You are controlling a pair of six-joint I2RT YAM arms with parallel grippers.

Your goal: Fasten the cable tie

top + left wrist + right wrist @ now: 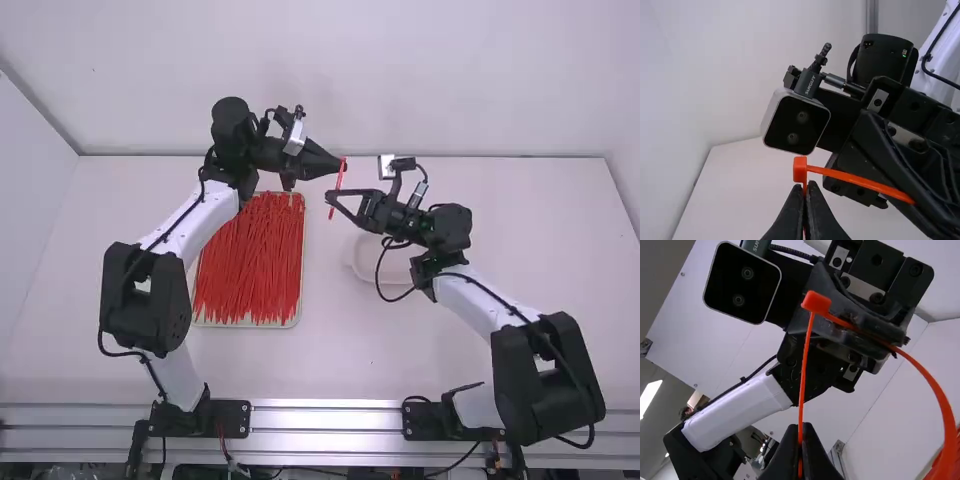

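Note:
One red cable tie (341, 178) hangs in the air above the table, between the two arms. My left gripper (338, 172) comes in from the left and is shut on it just below its square head (800, 170). My right gripper (332, 197) comes in from the right, slightly lower, and is shut on the strap (803, 385) a short way from the head (815, 301). Both pairs of fingers (804, 187) (801, 429) are pinched tight on the red plastic. A further stretch of strap (930, 375) curves away past the left gripper's body.
A shallow tray (297, 322) packed with many loose red cable ties (250, 260) lies on the table left of centre, under the left arm. A low white object (360, 265) sits below the right arm's wrist. Bare white table lies to the right and front.

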